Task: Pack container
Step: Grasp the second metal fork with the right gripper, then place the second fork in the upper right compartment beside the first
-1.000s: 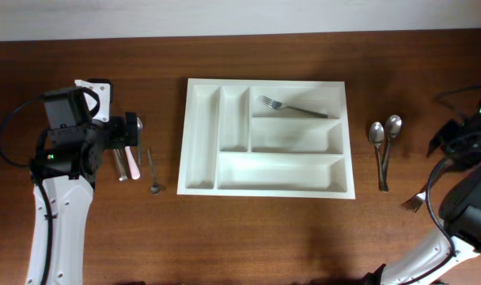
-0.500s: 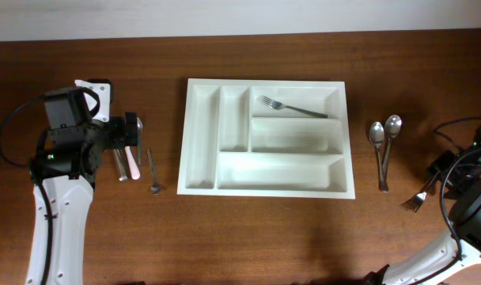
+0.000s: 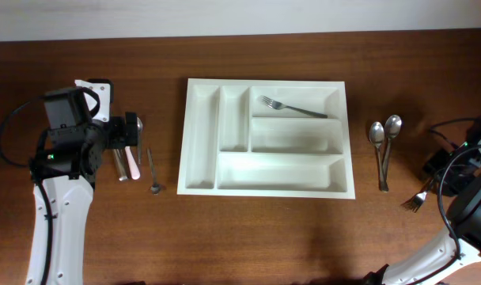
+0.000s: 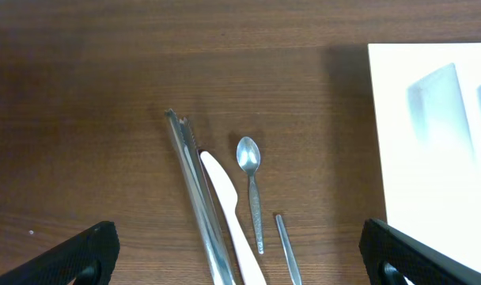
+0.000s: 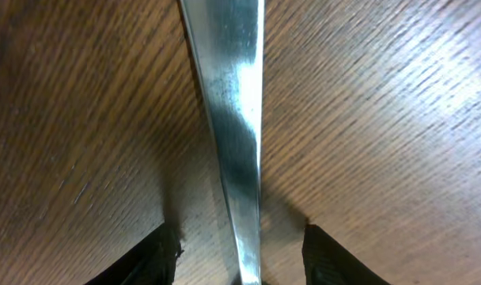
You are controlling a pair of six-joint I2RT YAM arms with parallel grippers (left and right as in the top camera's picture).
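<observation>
Right of the white five-compartment plastic cutlery tray (image 3: 195, 134), the right gripper (image 5: 240, 253), jaws open, straddles a shiny steel fork (image 5: 225, 103): centre it before closing; the left gripper (image 4: 244, 257) gapes empty.

Container (image 3: 280, 171) mid-table; fork (image 3: 294, 108) in its top long compartment. Two spoons (image 3: 383, 146) just right of it, second fork (image 3: 415, 201) farther right. Knives (image 4: 191, 190), probably two, and small spoon (image 3: 152, 168) left of it

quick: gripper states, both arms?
Left gripper: open, holding nothing.
Right gripper: open, straddling the fork handle, not closed on it.
</observation>
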